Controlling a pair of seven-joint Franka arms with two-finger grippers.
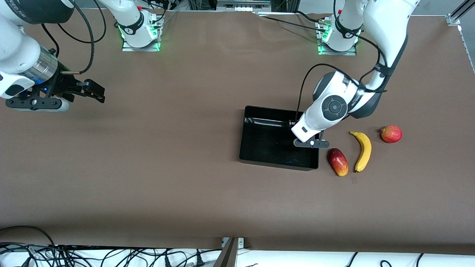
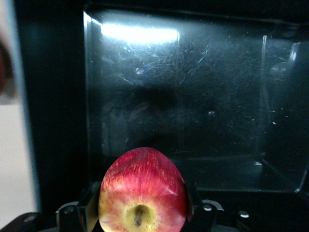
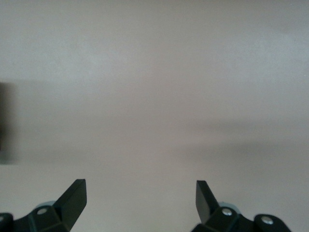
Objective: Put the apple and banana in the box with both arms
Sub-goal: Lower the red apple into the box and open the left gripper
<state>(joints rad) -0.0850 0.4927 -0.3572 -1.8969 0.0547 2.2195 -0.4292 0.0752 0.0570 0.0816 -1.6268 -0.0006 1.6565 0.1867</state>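
Observation:
The black box [image 1: 276,163] sits on the brown table, toward the left arm's end. My left gripper [image 1: 311,142] hangs over the box's inside, by the wall nearest the fruits. The arm's wrist hides its fingers in the front view. In the left wrist view the gripper [image 2: 142,218] is shut on the red apple [image 2: 142,186], stem dimple toward the camera, with the box floor [image 2: 193,96] below it. The yellow banana [image 1: 363,150] lies on the table beside the box. My right gripper [image 1: 94,92] is open and empty over bare table at the right arm's end, also in the right wrist view [image 3: 140,193].
An elongated red-yellow fruit [image 1: 338,161] lies between the box and the banana. A rounder red-orange fruit [image 1: 391,134] lies past the banana, toward the left arm's end. Cables run along the table's front edge.

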